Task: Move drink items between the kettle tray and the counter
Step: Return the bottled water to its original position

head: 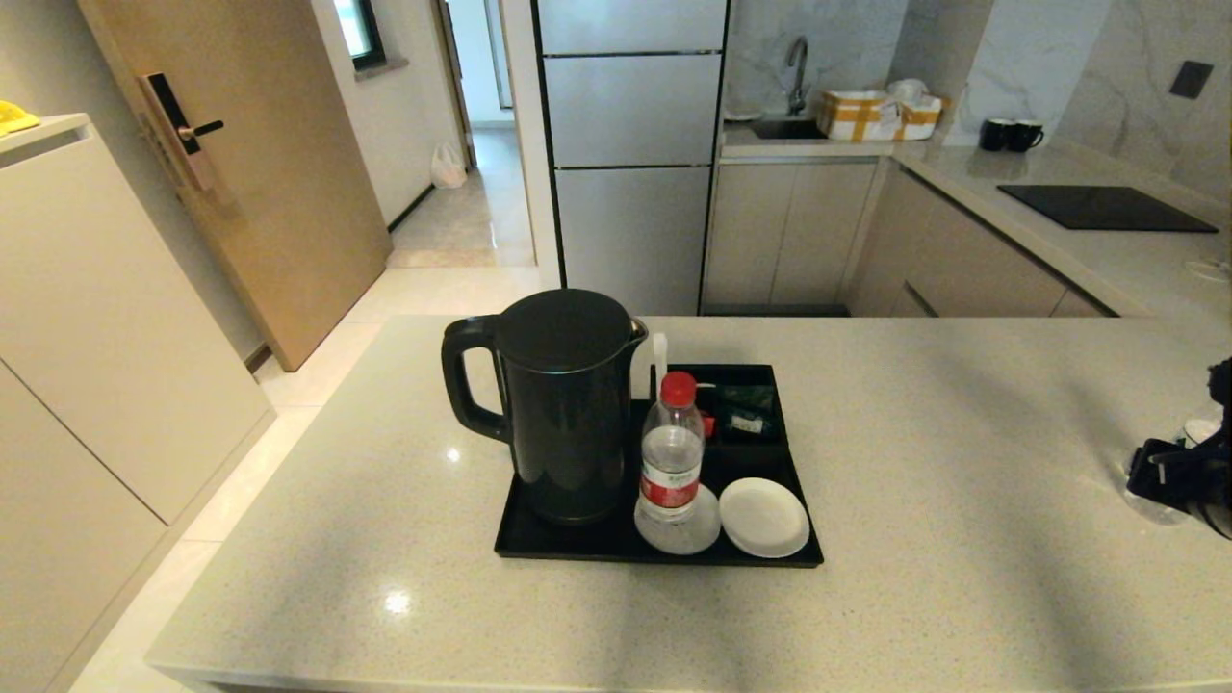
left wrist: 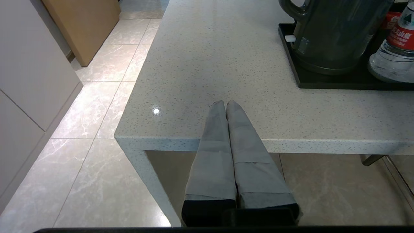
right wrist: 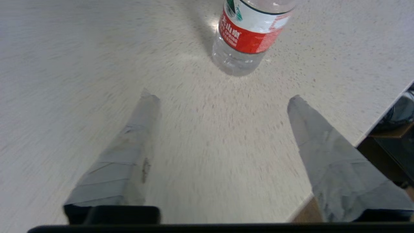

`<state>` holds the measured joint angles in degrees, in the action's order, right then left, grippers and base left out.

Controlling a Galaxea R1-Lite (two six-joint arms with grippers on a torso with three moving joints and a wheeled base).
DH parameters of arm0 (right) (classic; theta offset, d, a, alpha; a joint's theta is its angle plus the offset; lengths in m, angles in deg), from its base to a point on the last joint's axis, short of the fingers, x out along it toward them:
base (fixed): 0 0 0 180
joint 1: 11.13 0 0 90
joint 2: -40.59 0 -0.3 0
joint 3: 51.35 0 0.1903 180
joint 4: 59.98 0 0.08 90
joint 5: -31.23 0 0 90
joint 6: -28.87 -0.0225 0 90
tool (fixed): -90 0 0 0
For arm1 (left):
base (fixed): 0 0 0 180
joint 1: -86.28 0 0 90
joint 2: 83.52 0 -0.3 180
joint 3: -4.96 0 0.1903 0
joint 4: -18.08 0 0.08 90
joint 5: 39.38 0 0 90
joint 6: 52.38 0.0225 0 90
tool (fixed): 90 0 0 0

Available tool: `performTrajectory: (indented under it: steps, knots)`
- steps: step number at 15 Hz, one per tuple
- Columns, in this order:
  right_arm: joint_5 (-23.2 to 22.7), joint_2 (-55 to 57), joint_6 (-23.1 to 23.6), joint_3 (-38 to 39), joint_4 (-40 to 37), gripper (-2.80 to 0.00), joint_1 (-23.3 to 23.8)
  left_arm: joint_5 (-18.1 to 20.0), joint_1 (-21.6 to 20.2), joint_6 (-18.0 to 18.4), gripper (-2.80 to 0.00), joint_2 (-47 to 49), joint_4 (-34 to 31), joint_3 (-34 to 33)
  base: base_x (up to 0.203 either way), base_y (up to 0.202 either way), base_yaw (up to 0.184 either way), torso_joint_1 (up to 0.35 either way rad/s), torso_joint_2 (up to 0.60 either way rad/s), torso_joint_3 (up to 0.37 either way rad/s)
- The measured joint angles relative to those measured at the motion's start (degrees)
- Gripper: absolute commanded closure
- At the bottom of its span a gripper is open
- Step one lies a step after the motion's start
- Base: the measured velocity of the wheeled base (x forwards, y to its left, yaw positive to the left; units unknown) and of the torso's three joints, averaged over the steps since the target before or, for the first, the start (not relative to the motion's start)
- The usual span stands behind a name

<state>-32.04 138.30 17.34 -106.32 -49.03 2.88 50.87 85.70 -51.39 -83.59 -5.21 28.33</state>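
A clear water bottle [right wrist: 242,38] with a red label stands upright on the beige counter [head: 962,433] near its right edge. My right gripper [right wrist: 223,97] is open just short of it, touching nothing, its fingers [right wrist: 142,129] spread wide. Another bottle [head: 671,452] with a red cap stands on a white coaster in the black kettle tray [head: 597,544]. A dark green sachet [head: 749,399] lies in a far compartment of the tray. My left gripper [left wrist: 225,103] is shut and empty over the counter's front left edge.
The tall black kettle [head: 568,404] fills the tray's left half. A bare white coaster [head: 763,517] lies at the tray's front right. My right wrist [head: 1189,476] shows at the head view's right border. The counter's right edge is close beside the right gripper.
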Motion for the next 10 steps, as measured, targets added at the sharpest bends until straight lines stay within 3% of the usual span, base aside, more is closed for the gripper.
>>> performTrajectory:
  steps: [3,6,10]
  knots:
    - [0.2,7.8,0.9,-1.6,7.6,-2.8,1.7,0.0,0.1,0.0,0.0,0.0,0.0,0.0,0.0,0.0,0.0,0.0,0.0,0.0]
    - [0.3,14.3,5.4,-3.2,19.1,-2.8,4.2,0.0,0.1,0.0,0.0,0.0,0.0,0.0,0.0,0.0,0.0,0.0,0.0,0.0]
    - [0.4,16.9,7.3,-5.2,20.3,-2.8,5.8,0.0,0.1,0.0,0.0,0.0,0.0,0.0,0.0,0.0,0.0,0.0,0.0,0.0]
